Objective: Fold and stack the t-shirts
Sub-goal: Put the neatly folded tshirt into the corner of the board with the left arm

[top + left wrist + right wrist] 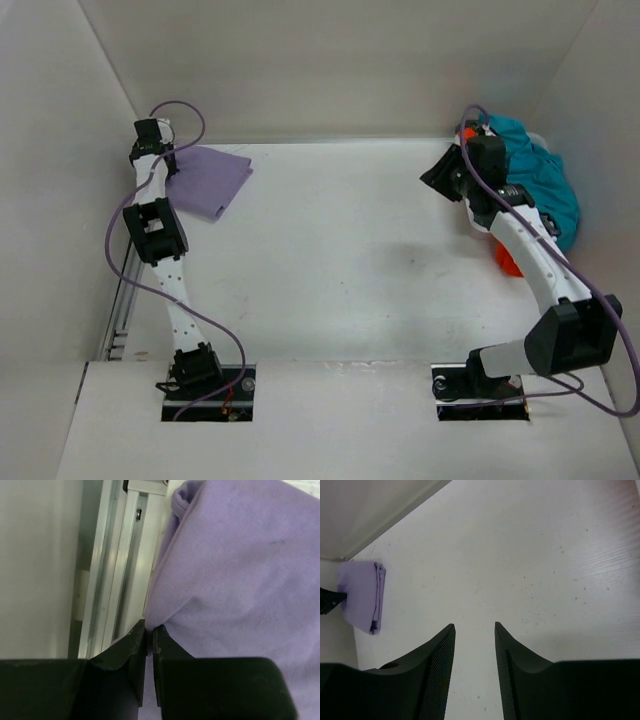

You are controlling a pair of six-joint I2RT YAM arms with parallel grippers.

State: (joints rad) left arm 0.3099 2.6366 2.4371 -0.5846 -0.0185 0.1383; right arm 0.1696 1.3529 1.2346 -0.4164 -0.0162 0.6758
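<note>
The lavender t-shirt point(210, 180) lies folded at the back left of the table and fills the right half or so of the left wrist view point(240, 570). It also shows in the right wrist view point(362, 595). My left gripper point(168, 162) is at its left edge, jaws shut on the cloth's hem point(149, 628). The teal t-shirt point(540, 180) lies heaped at the back right. A bit of the orange t-shirt point(507, 262) shows under the right arm. The dark grey t-shirt is hidden. My right gripper point(440, 175) hangs open and empty point(475, 626) over bare table, left of the teal heap.
An aluminium rail point(112, 570) runs along the left wall beside the lavender shirt. White walls close in the table at the back and both sides. A white basket rim point(541, 138) shows behind the teal heap.
</note>
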